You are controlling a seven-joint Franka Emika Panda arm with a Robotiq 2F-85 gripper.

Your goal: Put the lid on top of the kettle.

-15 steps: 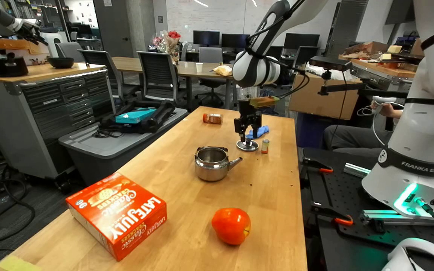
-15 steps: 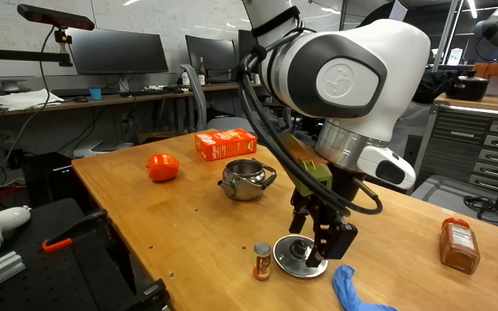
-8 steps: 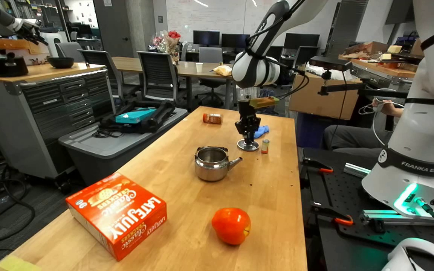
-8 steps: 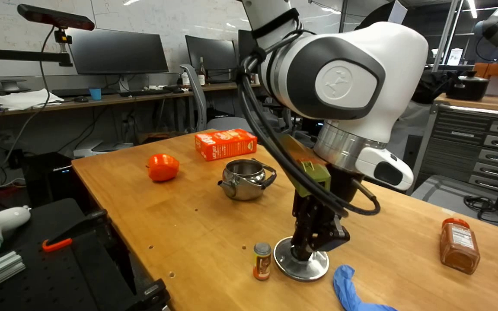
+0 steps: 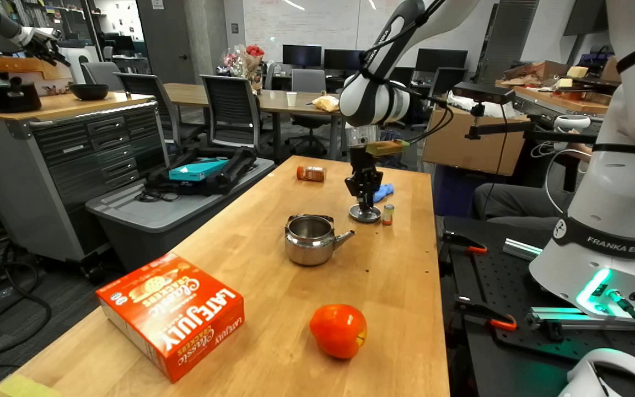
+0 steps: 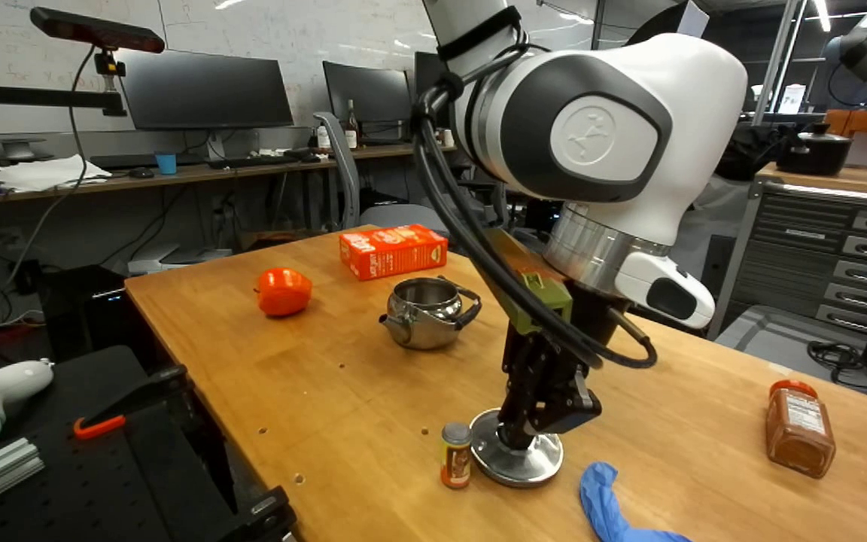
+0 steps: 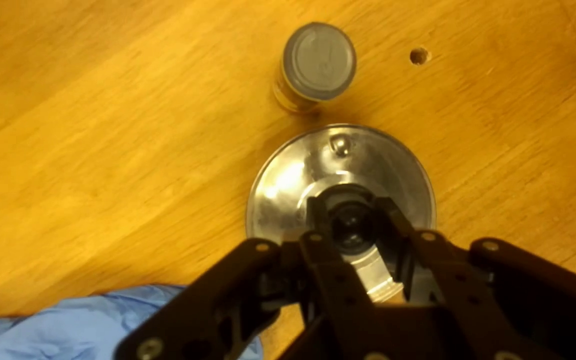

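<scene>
The pincer [image 7: 351, 206] clasps the lid [image 6: 519, 466] by its knob [image 7: 353, 229], nearer the robot-side edge of the worktop [image 6: 358, 444] than the opposite one; the kettle [image 5: 310, 248] stands uncovered about midway between both; grasping looks done, whether lifted I cannot tell; carrying and seating remain.

Over the counter [image 5: 394, 286], my gripper [image 7: 349, 203] is around the knob [image 7: 352, 232] of the lid [image 6: 521, 465]. Just beside, between the lid and the long edge by my base [image 5: 587, 264], stands a bottle [image 6: 456, 455]. The kettle [image 5: 309, 248] is mid-counter. Toward one end, a cracker box [image 5: 171, 311] lies near the opposite long edge, a fruit [image 5: 338, 331] nearer mine. Past the lid, toward the other end, lie a glove [image 6: 618, 512] and, near the far corner, a spice jar [image 5: 311, 174].
</scene>
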